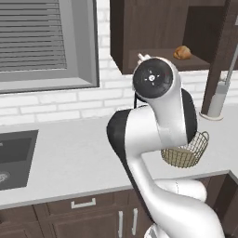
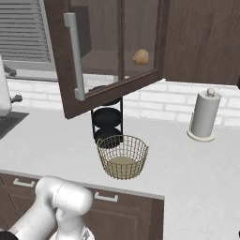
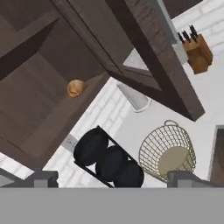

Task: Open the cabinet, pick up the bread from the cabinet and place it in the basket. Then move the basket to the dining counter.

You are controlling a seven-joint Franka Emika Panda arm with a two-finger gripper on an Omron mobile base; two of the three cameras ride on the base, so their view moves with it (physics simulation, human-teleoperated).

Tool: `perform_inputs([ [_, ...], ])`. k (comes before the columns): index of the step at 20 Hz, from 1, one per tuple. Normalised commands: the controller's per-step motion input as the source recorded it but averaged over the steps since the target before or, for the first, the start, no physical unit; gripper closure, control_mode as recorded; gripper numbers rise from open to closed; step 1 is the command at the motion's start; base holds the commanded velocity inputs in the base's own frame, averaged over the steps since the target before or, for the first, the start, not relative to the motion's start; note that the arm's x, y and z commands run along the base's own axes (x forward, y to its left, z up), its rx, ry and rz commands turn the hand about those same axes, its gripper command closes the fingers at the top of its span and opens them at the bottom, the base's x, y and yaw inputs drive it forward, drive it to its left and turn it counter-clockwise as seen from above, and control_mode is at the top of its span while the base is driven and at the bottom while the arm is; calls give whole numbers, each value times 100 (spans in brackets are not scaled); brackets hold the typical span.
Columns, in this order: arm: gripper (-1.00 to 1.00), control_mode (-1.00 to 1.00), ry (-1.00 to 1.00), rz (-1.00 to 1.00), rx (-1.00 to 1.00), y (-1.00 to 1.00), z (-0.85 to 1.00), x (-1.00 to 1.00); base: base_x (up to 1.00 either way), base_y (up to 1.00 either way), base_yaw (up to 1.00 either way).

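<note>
Nearest the base, the white arm with dark joints (image 1: 160, 107) rose over the front edge of the light grey tabletop (image 2: 197, 173), above lower brown cabinets with short silver handles (image 1: 83, 203). In the hand view the tool (image 3: 111, 177) showed its two dark fingertips (image 3: 41, 177) standing far apart at the bottom corners, spread wide with nothing between them. Taking the round tan wire-mesh basket (image 2: 123, 157) as landmark: it stood upright on the tabletop close to the front edge, its pale solid bottom bare. Just behind the basket stood a black three-tier round rack (image 2: 107, 123). To the right of the basket and farther back stood a grey paper-towel roll on a round stand (image 2: 204, 117), well apart from it. Far to the left of the basket, a dark sink (image 1: 14, 155) was sunk into the tabletop. Above and behind the basket hung the dark brown wooden wall cabinet (image 2: 201, 42), its framed door (image 2: 110, 56) with the long vertical silver bar handle (image 2: 75, 56) swung open out over the rack. The small golden-brown bread (image 2: 140, 56) lay on the cabinet's shelf, high above the basket and a little to its right, apart from the tool. A wooden knife block (image 3: 197, 53) showed in the hand view, well beyond the basket. Behind everything ran a white brick wall (image 1: 60, 104) with a grey-framed shuttered window (image 1: 44, 42) far to the basket's left.
</note>
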Motion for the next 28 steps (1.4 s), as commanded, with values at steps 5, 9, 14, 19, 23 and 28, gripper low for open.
perform_inputs([
  [5,-100,-100,-26,-55,6,-45,-6,17,0,0,0],
  [9,-100,-100,-35,-30,21,-78,0,9,0,0,0],
  [14,-100,-100,-32,-45,8,-11,-3,61,0,0,0],
  [19,-100,-100,-26,-41,7,-4,-30,70,0,0,0],
  [23,-100,-100,-24,-32,11,-33,-3,25,0,0,0],
  [28,-100,-100,-30,-25,10,-90,-2,0,0,0,0],
])
